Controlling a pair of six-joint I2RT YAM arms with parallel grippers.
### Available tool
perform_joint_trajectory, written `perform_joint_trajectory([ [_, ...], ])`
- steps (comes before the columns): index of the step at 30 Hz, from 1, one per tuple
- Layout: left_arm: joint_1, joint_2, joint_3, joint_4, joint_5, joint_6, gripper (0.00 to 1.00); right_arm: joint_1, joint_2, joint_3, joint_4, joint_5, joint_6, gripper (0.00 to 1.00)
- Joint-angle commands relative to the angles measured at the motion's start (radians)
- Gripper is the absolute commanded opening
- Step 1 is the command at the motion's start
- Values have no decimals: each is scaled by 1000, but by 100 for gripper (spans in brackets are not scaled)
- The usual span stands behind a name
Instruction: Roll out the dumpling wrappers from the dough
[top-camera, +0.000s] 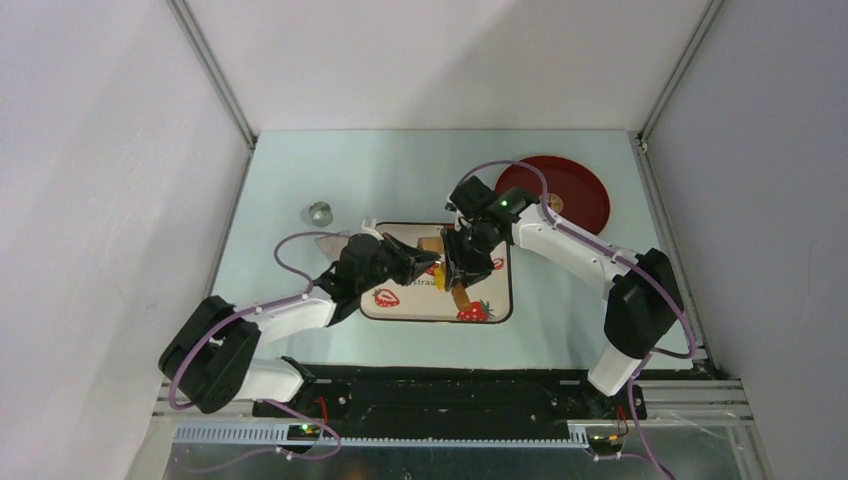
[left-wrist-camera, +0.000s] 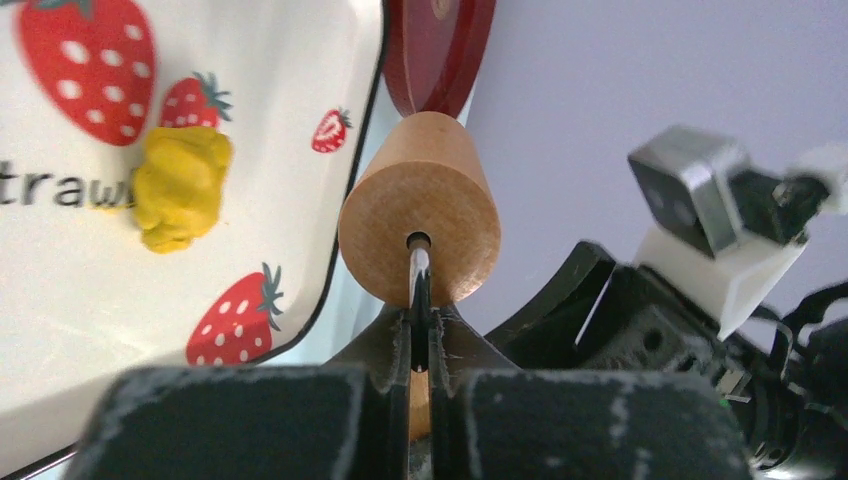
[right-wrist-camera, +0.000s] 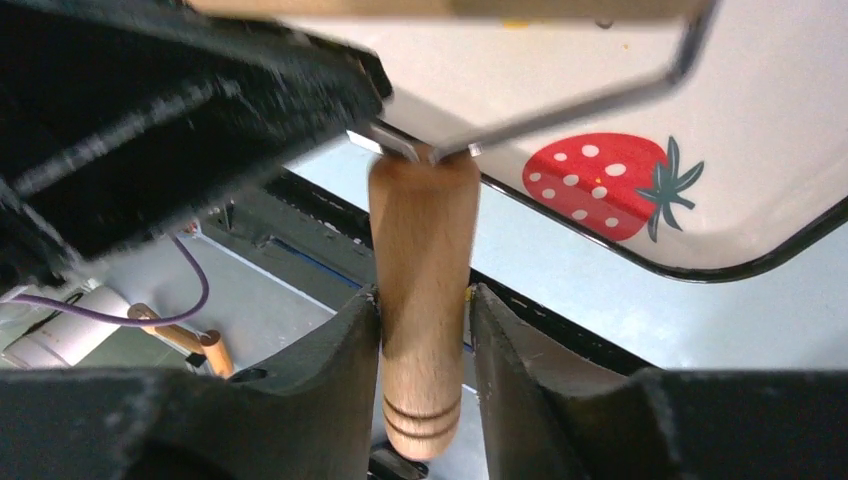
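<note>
Right gripper (right-wrist-camera: 425, 335) opening around wooden handle (right-wrist-camera: 424, 240); left gripper (left-wrist-camera: 420, 315) pinched tight on wire axle (left-wrist-camera: 419, 262) at the end of the wooden roller drum (left-wrist-camera: 420, 190); yellow dough (left-wrist-camera: 180, 188) lump lies on strawberry-print tray (left-wrist-camera: 300, 130), left of the drum in the left wrist view; tan wrapper (top-camera: 553, 204) on red plate (top-camera: 585, 185); ring cutter (top-camera: 320, 212) well apart on table (top-camera: 290, 170).

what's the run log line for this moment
left claw: shut on roller wire | right claw: opening around roller handle | dough: yellow lump, not flattened, on strawberry tray
</note>
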Motion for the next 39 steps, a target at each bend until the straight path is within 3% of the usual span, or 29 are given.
perform_joint_trajectory([
  [1, 6, -40, -46, 120, -83, -110, 0, 12, -102, -94, 78, -1, 30, 49],
  [3, 7, -50, -58, 135, -96, -133, 0, 17, -117, -122, 94, 23, 32, 58],
  [7, 8, -61, -73, 148, -112, -159, 0, 33, -136, -150, 107, 66, 34, 65],
  [11, 10, -58, -78, 164, -108, -167, 0, 53, -121, -159, 145, 73, 43, 65],
  [15, 10, -62, -84, 170, -106, -166, 0, 57, -75, -153, 192, 72, 64, 59],
  [17, 9, -62, -86, 170, -102, -162, 0, 55, -61, -143, 206, 79, 74, 52],
  [24, 10, -58, -98, 170, -105, -149, 0, 57, -44, -77, 161, 94, 85, 2],
  [25, 10, -58, -95, 170, -102, -140, 0, 60, -43, -72, 141, 102, 81, 0],
  [27, 10, -56, -79, 170, -84, -102, 20, 60, -41, -55, 102, 110, 66, 0],
  [28, 10, -55, -66, 169, -66, -70, 43, 59, -41, -41, 88, 114, 56, 0],
  [30, 11, -63, -41, 160, -24, -14, 69, 47, -42, -23, 49, 125, 40, 0],
  [34, 10, -127, 34, -8, 54, 160, 92, 11, -44, 24, -65, 108, -2, 0],
  [39, 9, -230, 218, -494, -37, 577, 98, -36, -52, 72, -146, 41, -58, 0],
])
